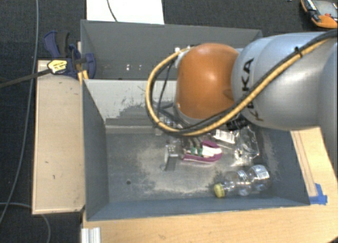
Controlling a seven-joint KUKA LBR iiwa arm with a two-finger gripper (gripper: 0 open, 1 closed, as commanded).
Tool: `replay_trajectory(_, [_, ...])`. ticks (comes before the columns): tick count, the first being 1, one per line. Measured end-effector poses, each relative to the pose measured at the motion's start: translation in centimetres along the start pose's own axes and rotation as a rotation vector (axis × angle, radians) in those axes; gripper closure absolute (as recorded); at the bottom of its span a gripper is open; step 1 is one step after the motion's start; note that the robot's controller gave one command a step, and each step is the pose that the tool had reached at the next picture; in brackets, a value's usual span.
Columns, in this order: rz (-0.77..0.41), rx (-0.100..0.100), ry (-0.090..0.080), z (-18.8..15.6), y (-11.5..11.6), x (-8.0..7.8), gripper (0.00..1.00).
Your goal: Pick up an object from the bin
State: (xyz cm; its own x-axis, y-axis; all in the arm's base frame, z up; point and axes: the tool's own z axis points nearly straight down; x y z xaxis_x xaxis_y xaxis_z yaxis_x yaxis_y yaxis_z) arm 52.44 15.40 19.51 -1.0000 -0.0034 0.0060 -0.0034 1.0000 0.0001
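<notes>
Whether your gripper (171, 158) is clenched, I cannot tell. The purple-and-white piece (203, 155) beside it looks light and stiff; pinch mid-length.

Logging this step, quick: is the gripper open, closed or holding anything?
Gripper: cannot be told; it is low in the bin, beside a purple-and-white item.

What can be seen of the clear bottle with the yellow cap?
The clear bottle looks like thin transparent plastic, crumpled, with a yellow cap on. It lies on its side on the bin floor near the front wall, right of centre, cap pointing left. Some crinkled clear plastic lies just behind it; contact cannot be judged. The end effector is apart, further left.
</notes>
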Motion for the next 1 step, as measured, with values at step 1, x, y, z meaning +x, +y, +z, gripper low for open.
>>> replay_trajectory(1, [0.007, -0.001, -0.008, -0.47, -0.11, -0.18, 0.00])
